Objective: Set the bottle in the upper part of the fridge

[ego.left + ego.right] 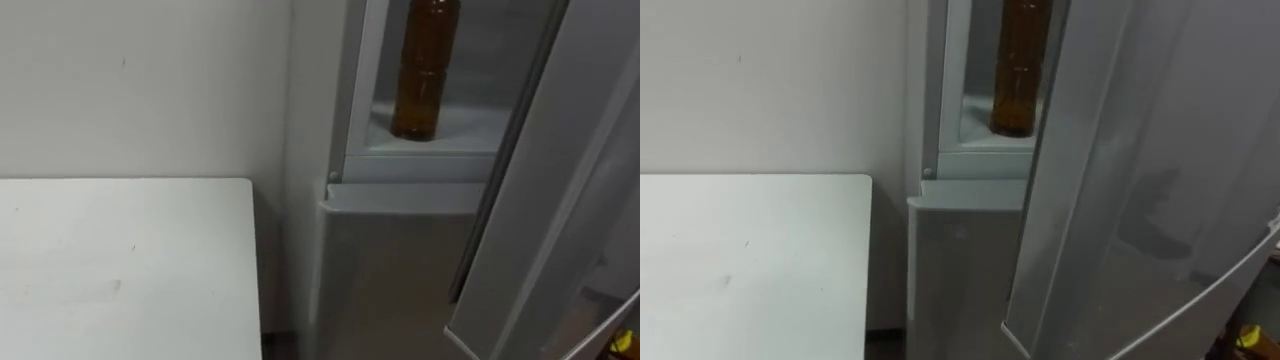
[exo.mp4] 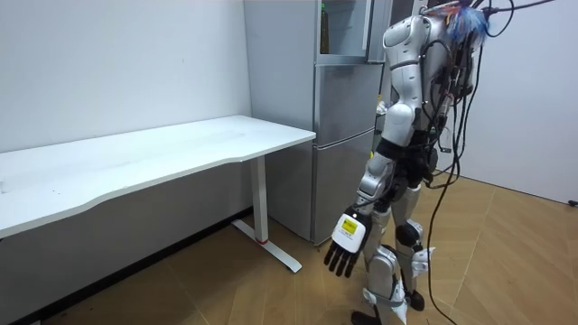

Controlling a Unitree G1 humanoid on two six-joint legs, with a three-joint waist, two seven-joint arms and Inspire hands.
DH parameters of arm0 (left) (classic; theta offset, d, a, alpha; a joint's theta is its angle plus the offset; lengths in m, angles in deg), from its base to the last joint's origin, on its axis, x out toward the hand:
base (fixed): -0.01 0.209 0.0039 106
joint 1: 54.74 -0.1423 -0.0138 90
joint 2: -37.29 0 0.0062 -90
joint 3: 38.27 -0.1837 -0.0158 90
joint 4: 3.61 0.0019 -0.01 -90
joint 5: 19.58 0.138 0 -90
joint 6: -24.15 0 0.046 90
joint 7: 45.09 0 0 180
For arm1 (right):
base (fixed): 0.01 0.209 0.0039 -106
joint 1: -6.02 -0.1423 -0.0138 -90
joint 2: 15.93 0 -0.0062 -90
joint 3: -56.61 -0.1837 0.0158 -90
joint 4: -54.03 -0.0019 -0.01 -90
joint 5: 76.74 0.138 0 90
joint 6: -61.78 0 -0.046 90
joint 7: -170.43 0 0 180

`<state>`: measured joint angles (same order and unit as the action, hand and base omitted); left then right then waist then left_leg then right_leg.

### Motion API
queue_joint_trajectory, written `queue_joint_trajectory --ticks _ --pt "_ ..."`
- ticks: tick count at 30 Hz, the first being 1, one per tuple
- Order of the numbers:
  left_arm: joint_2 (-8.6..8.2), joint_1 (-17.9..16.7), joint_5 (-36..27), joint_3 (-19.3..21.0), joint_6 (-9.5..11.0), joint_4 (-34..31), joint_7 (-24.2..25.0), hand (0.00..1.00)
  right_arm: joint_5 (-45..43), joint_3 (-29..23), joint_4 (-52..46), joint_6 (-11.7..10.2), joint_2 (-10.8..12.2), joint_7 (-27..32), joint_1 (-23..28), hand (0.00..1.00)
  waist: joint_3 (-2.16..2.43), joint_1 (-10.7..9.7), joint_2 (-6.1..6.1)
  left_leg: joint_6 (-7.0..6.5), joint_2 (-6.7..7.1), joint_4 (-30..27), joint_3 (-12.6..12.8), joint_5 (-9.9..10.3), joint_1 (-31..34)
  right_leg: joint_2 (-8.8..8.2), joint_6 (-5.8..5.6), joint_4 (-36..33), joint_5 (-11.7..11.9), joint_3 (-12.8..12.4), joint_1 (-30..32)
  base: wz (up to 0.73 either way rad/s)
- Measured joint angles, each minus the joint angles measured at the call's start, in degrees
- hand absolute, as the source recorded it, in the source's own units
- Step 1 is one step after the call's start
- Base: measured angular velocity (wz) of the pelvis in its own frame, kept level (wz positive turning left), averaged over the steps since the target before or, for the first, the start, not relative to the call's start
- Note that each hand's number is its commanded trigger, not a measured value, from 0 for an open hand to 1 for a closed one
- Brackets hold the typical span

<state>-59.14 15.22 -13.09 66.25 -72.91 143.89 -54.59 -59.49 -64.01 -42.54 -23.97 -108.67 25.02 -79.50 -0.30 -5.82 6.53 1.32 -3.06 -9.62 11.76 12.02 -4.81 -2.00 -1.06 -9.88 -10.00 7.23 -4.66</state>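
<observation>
Standing upright inside upper fridge, brown bottle, door open

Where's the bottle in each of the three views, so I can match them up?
Left eye view: the bottle stands in the upper fridge, at the top, right of centre.
Right eye view: the bottle is at top centre, just left of the open door.
Room view: the bottle is at the top, just right of centre, inside the upper fridge.
Shared landmark: the white table, whose corner lies below and left of the bottle.
</observation>
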Motion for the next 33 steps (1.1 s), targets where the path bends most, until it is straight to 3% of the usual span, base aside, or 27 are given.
queue_joint_trajectory --ticks 6,12,17,22,27,33 --pt "-0.07 0.43 0.05 -0.13 0.16 1.91 -0.01 0.0 -6.6 0.5 -10.03 0.0 -3.5 2.27 -5.87 0.0 0.09 1.71 0.2 0.11 -0.25 0.06 0.52 -0.03 -0.01 0.14 0.01 -0.03 0.01 0.28 0.17 -0.03" --pt "0.0 0.0 0.1 -0.28 0.63 3.28 0.06 0.0 -9.09 1.2 -14.48 -0.55 -3.81 2.23 -7.99 0.0 -0.11 2.25 1.31 0.15 -0.25 -0.14 -0.45 -0.07 0.22 0.07 0.01 -0.1 0.01 1.22 -0.08 0.07" --pt "-0.02 0.93 2.05 -1.5 1.37 2.58 0.78 0.0 -11.39 2.56 -14.8 -1.01 -4.53 1.36 -11.29 0.0 0.08 2.55 1.01 0.15 -0.24 -0.15 -0.49 -0.09 0.76 0.02 0.02 -0.37 0.02 1.37 0.55 -0.02" --pt "-0.07 1.81 2.36 -1.42 2.36 2.61 2.58 0.0 -11.34 6.62 -14.83 -1.01 -5.64 -0.8 -16.88 0.0 0.46 3.26 -0.7 0.2 -0.3 -0.14 0.12 -0.16 0.52 0.02 0.02 -0.88 0.01 1.39 0.9 -0.05" --pt "0.04 2.01 3.34 -2.31 2.16 2.54 2.47 0.0 -10.93 12.21 -14.95 -0.96 -7.92 -4.9 -19.29 0.0 0.5 4.82 -0.42 0.28 -0.35 -0.15 -0.08 -0.24 0.57 0.01 0.02 -0.85 0.01 1.85 0.83 0.01" --pt "0.21 2.13 5.81 -4.3 0.91 2.61 2.81 0.0 -7.21 16.54 -13.57 -0.49 -8.07 -10.31 -21.91 0.0 0.33 6.67 0.38 0.27 -0.31 -0.3 -1.2 -0.24 0.59 0.01 0.03 -0.77 0.02 2.37 0.18 0.06"
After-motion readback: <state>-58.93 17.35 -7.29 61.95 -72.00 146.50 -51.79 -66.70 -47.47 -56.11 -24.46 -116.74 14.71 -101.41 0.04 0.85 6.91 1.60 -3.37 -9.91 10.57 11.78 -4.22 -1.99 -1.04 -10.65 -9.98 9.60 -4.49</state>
